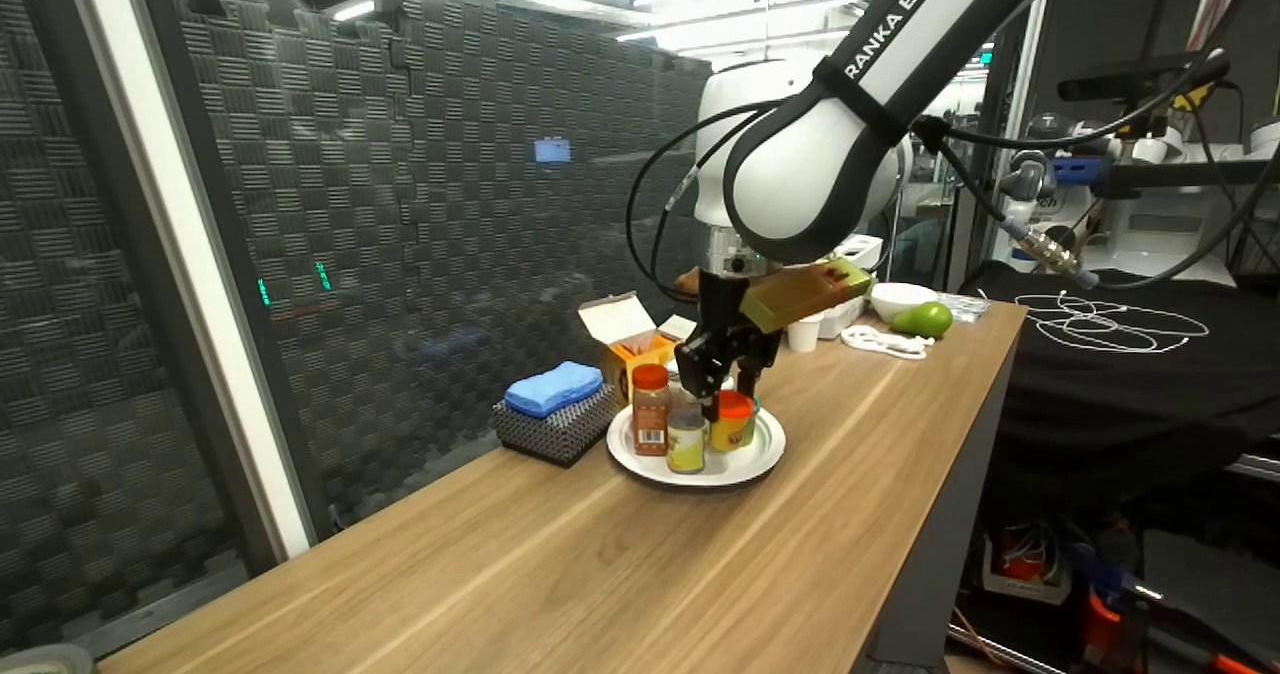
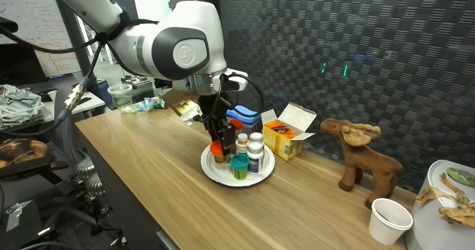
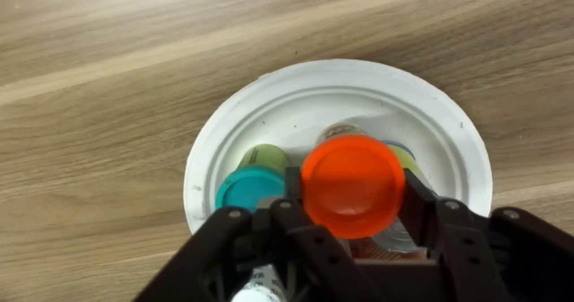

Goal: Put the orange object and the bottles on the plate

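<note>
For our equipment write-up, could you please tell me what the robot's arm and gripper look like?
The arm is white with rounded, dark-trimmed joints and white lettering, RANKA EMIKA showing. One joint cover bears a round emblem. Black cables loop along it, one with a metal connector. Beyond a silvery band, the gripper is black, with two jointed fingers.

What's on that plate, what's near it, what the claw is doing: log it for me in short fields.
Plate: white plate, on the wood-grain counter
Standing on plate: red-capped bottle, yellow-labelled bottle, teal-lidded tub, several white-capped bottles
Claw: appears closed on the orange-lidded tub, no gap visible beside the lid in the wrist view
Tub position: within the plate's outline; base contact unclear
Near plate: open yellow carton; black mesh box with blue cloth on top
Farther along: brown plush moose, white paper cup
</note>
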`<action>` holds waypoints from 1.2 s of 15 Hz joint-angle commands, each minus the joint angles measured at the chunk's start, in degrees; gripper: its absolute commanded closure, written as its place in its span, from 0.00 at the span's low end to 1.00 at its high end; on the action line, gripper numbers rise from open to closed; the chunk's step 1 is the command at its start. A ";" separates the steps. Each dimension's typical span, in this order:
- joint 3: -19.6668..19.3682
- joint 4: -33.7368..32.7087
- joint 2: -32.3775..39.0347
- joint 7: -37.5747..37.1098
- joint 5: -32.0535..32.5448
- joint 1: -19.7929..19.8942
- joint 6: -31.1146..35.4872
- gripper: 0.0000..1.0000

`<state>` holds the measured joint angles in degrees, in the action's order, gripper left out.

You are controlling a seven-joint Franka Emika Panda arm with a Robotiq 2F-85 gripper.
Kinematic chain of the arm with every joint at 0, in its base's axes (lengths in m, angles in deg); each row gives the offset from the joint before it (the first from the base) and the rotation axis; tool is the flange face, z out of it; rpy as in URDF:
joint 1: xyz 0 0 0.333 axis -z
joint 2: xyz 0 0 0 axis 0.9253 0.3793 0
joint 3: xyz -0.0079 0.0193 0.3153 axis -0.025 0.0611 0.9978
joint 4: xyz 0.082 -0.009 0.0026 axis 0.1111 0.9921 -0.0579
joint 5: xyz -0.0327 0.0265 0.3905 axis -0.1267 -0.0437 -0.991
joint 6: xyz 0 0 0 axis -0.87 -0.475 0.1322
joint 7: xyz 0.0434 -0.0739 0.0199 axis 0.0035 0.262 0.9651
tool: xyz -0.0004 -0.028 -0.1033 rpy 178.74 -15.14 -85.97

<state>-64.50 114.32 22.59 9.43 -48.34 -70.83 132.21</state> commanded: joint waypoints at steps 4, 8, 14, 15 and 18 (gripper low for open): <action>0.08 2.84 -0.62 6.55 0.77 0.26 4.99 0.71; -0.19 2.90 0.21 8.08 1.29 -0.01 5.98 0.71; -1.27 3.06 1.12 7.41 5.06 -0.83 8.14 0.71; -1.48 3.15 1.26 7.33 5.83 -0.98 8.59 0.71; -1.73 3.46 1.23 7.21 6.98 -1.18 9.25 0.21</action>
<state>-65.10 117.48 23.83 16.79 -43.06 -71.10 139.32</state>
